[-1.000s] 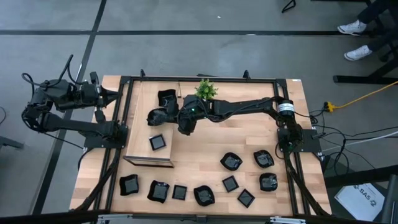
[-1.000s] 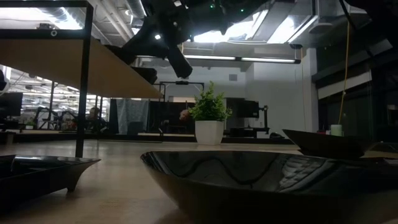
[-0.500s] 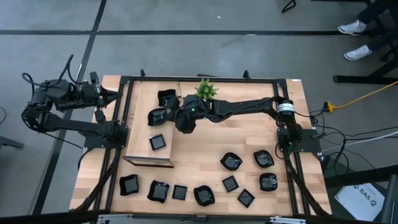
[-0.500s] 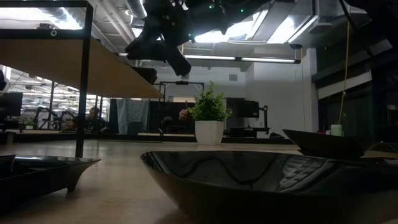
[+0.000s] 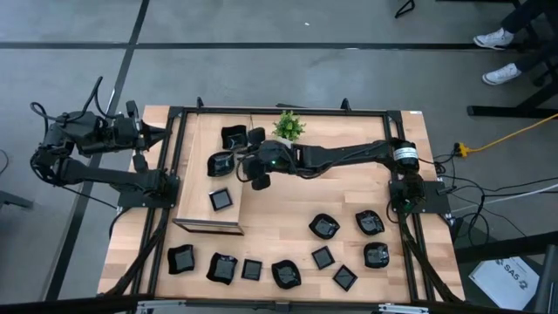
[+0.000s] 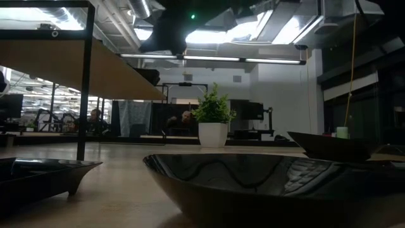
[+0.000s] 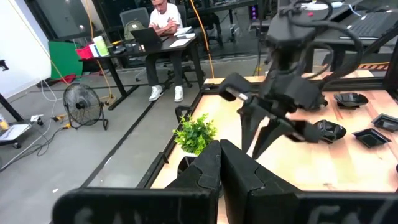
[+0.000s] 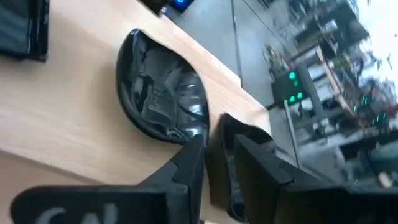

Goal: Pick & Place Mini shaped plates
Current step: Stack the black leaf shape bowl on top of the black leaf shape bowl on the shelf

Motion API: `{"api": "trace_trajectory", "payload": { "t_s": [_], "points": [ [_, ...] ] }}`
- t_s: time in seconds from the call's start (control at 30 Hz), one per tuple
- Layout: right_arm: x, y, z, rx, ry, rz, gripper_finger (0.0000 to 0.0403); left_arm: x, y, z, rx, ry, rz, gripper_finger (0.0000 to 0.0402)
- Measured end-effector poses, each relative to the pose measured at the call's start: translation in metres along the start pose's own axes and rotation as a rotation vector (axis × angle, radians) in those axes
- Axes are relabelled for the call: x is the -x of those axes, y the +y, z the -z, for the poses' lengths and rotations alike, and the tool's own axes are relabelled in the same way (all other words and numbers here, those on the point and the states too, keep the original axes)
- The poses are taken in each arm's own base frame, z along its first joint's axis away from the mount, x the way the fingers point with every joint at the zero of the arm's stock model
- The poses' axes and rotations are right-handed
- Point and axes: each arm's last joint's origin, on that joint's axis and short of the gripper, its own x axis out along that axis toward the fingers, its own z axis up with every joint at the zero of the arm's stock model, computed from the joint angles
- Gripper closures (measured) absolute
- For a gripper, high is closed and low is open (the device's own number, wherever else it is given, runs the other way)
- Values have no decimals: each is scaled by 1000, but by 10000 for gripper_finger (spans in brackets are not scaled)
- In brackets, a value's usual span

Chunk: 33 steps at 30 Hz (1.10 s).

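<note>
Your right gripper (image 5: 247,162) hangs over the raised shelf (image 5: 199,209), fingers parted and empty, just beside a rounded plate (image 5: 221,164) lying on that shelf with two others. That looks like the end of a placing step. Next, lift clear and swing to the loose plates (image 5: 324,228) on the table, choosing one with free edges. Your left gripper (image 5: 161,133), clenched, waits off the table's left.

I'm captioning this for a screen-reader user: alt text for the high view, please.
Seen from above, the right gripper hangs open beside a black plate on a raised wooden shelf. More plates dot the table; the left gripper waits shut at the table's edge.
</note>
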Motion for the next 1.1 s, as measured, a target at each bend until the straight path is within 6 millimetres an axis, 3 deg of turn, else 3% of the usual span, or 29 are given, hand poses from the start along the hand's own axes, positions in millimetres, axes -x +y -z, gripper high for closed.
{"api": "trace_trajectory", "payload": {
  "t_s": [0.13,0.33,0.47,0.73,1.1],
  "points": [
    [13,9,-5,-108,34,-94,315,0,0,0,0,-1,0,398],
    [22,32,-4,-303,41,-414,314,0,0,0,0,0,0,398],
    [25,37,-7,-424,6,-565,315,0,0,0,0,-1,0,398],
    [42,41,-6,-542,139,-648,315,0,0,0,0,0,0,398],
    [94,54,-17,-536,331,-761,315,0,0,0,0,0,0,398]
  ]
}}
